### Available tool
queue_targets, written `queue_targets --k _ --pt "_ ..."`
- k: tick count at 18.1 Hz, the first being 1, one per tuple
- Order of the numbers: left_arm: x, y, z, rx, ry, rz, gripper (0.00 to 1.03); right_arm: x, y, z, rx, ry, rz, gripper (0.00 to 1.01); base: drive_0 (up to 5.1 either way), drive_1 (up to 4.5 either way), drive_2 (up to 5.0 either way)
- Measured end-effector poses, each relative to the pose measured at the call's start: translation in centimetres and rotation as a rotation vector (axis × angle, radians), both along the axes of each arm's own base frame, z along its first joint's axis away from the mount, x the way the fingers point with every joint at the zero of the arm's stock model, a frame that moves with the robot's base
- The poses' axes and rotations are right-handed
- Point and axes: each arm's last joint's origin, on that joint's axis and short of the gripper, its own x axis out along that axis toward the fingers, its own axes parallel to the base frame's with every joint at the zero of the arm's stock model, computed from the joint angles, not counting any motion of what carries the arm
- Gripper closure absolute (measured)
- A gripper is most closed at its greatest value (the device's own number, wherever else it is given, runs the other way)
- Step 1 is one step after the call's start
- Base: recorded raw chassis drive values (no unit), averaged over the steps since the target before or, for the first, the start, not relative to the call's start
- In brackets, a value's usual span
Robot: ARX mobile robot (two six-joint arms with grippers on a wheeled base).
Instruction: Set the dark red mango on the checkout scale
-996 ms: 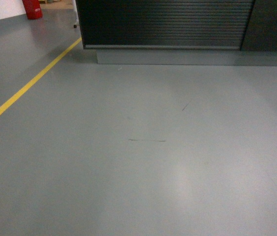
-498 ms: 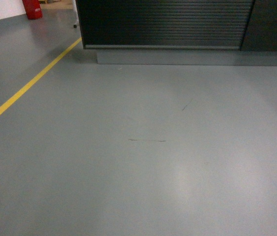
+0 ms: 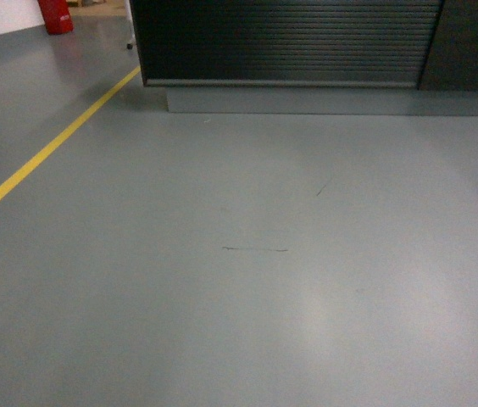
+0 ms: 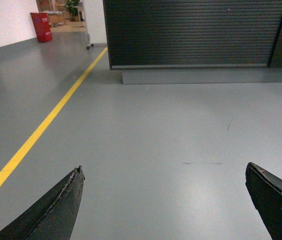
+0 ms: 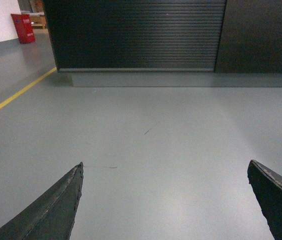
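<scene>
Ahead | left claw [image 4: 163, 172] open, empty | right claw [image 5: 165, 167] open, empty | checkout counter [image 3: 286, 42] beyond both | grey floor [image 3: 247, 297] beneath

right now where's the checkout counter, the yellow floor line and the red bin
checkout counter [image 3: 281, 42], head view, middle of its ribbed front
yellow floor line [image 4: 41, 130], left wrist view, midway along the stripe
red bin [image 4: 42, 27], left wrist view, its front face

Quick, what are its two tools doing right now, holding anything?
Left tool: open, holding nothing.
Right tool: open, holding nothing.
</scene>
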Motion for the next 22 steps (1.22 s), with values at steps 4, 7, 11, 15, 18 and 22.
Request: queue_targets --k 4,7,11,15,18,22 --pt "0.0 0.0 0.0 0.0 0.0 0.0 0.05 0.0 0.0 0.0 0.0 0.0 0.0 0.03 0.0 3.18 -3.3" --pt "0.0 0.0 0.0 0.0 0.0 0.0 0.05 0.0 0.0 0.0 0.0 0.0 0.0 0.03 0.0 3.48 -3.5" --pt "0.0 0.0 -0.03 0.0 0.003 0.0 0.05 0.0 0.0 -0.01 0.0 0.001 0.0 0.03 0.0 3.48 -3.5" --pt "0.0 0.0 0.01 0.0 -0.001 0.0 0.05 0.0 0.0 -0.03 0.0 0.003 0.0 0.03 0.0 3.48 -3.5" --pt "0.0 0.0 0.02 0.0 -0.002 0.0 0.05 0.0 0.0 -0.02 0.0 0.002 0.0 0.03 0.0 3.48 -3.5" --pt "0.0 0.0 -0.02 0.0 0.002 0.0 0.05 0.0 0.0 0.01 0.0 -0.001 0.0 0.03 0.0 3.48 -3.5"
